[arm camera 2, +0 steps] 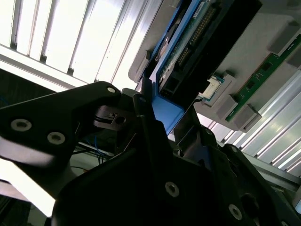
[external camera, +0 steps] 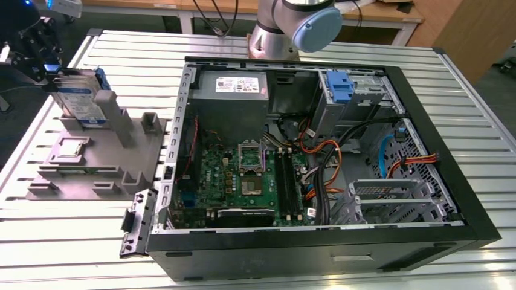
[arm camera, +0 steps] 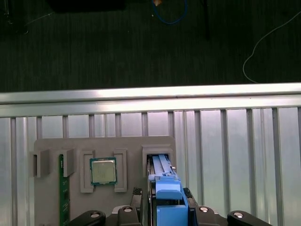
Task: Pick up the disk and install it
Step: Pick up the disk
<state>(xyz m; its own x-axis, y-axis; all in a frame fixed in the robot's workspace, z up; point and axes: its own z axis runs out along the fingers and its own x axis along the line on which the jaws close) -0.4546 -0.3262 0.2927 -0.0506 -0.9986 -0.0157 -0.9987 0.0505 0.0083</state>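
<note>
The disk (external camera: 81, 99) stands on edge in a slot of the grey fixture (external camera: 89, 166), at the exterior view's left, its white-and-blue label and blue rails showing. My gripper (external camera: 55, 74) is at its upper end, above the fixture. In the first wrist view the disk's blue carrier end (arm camera: 167, 190) sits between my two black fingers (arm camera: 143, 200), with a gap at one side. The second wrist view shows the disk's circuit-board side (arm camera 2: 188, 42) and its blue rail (arm camera 2: 169, 115) beside a finger (arm camera 2: 146, 127). The gripper is part open around the disk.
The open computer case (external camera: 451, 181) lies at the exterior view's middle and right, with a blue bracket (external camera: 340, 87) in its drive bay and a grey power supply (external camera: 232, 84). The fixture also holds a processor chip (arm camera: 103, 170) and a green memory stick (arm camera: 61, 188).
</note>
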